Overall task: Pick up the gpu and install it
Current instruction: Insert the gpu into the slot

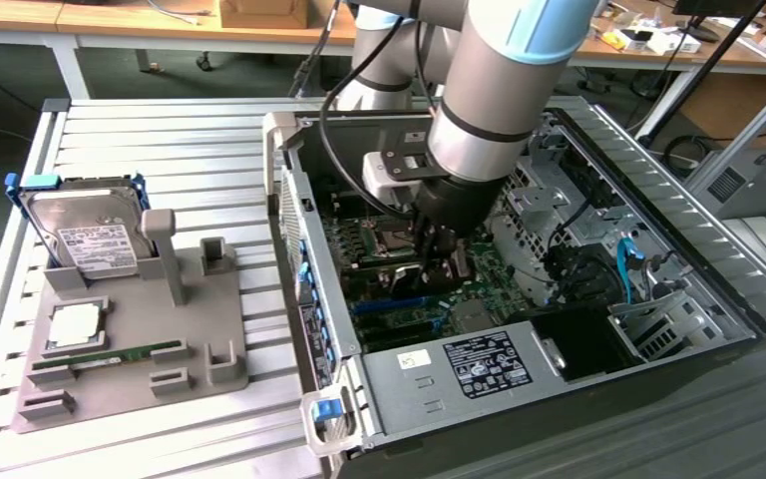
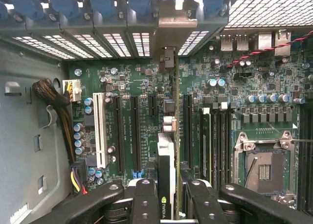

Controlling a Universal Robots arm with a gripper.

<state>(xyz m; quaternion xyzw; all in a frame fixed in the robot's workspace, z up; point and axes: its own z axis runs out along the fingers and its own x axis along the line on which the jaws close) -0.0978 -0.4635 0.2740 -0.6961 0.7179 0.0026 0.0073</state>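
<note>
In the wrist view the gpu stands edge-on between my two black fingers, and my gripper is partly open around it. The card runs along the green motherboard, between the long black expansion slots. Its far end reaches toward the silvery bracket openings at the case's rear wall. Whether it sits in a slot I cannot tell. In the exterior view my gripper is low inside the open computer case, just over the motherboard.
The CPU socket and memory slots lie beside the card, with a white slot and cable bundle on the other side. At the exterior view's left, a grey fixture holds a hard drive, a memory stick and a processor.
</note>
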